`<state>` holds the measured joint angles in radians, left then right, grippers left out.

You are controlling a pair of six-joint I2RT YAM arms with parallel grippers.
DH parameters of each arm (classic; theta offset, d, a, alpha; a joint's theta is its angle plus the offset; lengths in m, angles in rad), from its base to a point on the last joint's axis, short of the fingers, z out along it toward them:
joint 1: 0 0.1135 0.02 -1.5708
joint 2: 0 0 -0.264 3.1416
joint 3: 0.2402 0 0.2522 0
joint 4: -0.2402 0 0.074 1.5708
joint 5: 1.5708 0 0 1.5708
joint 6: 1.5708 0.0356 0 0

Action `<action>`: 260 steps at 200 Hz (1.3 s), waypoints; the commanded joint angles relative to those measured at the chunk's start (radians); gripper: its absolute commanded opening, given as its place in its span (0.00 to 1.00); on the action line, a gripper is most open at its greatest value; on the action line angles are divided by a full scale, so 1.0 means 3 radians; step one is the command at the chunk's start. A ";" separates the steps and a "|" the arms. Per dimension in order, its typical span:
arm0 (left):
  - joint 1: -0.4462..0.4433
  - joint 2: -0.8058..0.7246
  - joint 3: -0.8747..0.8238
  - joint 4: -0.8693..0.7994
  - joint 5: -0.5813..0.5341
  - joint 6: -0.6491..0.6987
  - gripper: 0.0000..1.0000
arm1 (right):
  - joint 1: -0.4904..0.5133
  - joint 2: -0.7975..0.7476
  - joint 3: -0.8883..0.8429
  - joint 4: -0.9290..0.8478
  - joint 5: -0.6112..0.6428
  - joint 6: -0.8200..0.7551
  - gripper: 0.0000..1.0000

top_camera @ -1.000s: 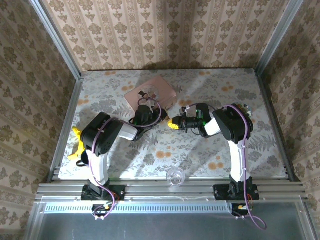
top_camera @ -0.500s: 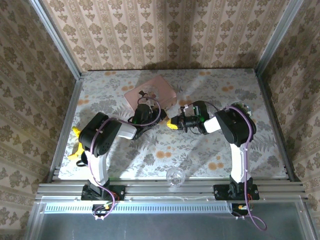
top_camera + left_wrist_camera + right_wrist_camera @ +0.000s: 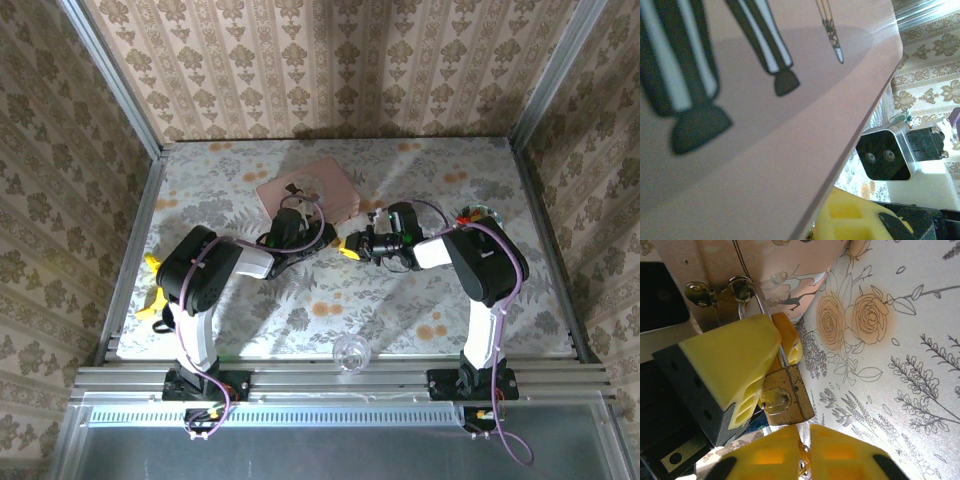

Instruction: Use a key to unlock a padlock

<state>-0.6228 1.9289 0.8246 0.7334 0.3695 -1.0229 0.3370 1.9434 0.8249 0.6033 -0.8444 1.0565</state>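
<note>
— Down at the near rail, what's sitting there?
— One clear glass cup (image 3: 350, 352), round and smooth, on the flower-printed table (image 3: 420, 310).
— And mid-table?
— Two grippers, nose to nose! The left gripper (image 3: 776, 337) has two blocky yellow pads (image 3: 732, 360) clamped either side of a thin silvery shackle (image 3: 757, 300). That's one tiny padlock (image 3: 785, 397), boxy scuffed brass, hooked through the hasp (image 3: 737, 287). The right gripper (image 3: 805, 452), pads nearly together, pinches a small metal bit just below the padlock: the key (image 3: 801, 460), I think.
— Behind?
— One flat pink box (image 3: 305, 188) with a picture-printed lid.
</note>
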 commanded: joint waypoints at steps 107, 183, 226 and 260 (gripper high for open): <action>-0.0154 0.0172 -0.0375 -0.0353 0.1003 -0.0451 0.36 | -0.0120 -0.0035 0.0027 0.0960 0.0425 0.0272 0.00; -0.0133 0.0192 -0.0472 0.0095 0.0721 -0.0755 0.37 | -0.0118 0.0007 0.0027 0.0965 0.0421 0.0283 0.00; -0.0142 0.0431 -0.0458 0.0704 0.0673 -0.1079 0.11 | -0.0112 0.0017 0.0037 0.0996 0.0400 0.0319 0.00; -0.0143 0.0443 -0.0507 0.0702 0.0695 -0.1095 0.00 | -0.0112 0.0014 0.0047 0.0968 0.0404 0.0309 0.00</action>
<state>-0.6235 1.9812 0.7357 1.0790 0.4534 -1.1755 0.3035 1.9442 0.8021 0.8261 -0.7921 1.1557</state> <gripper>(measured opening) 0.077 0.042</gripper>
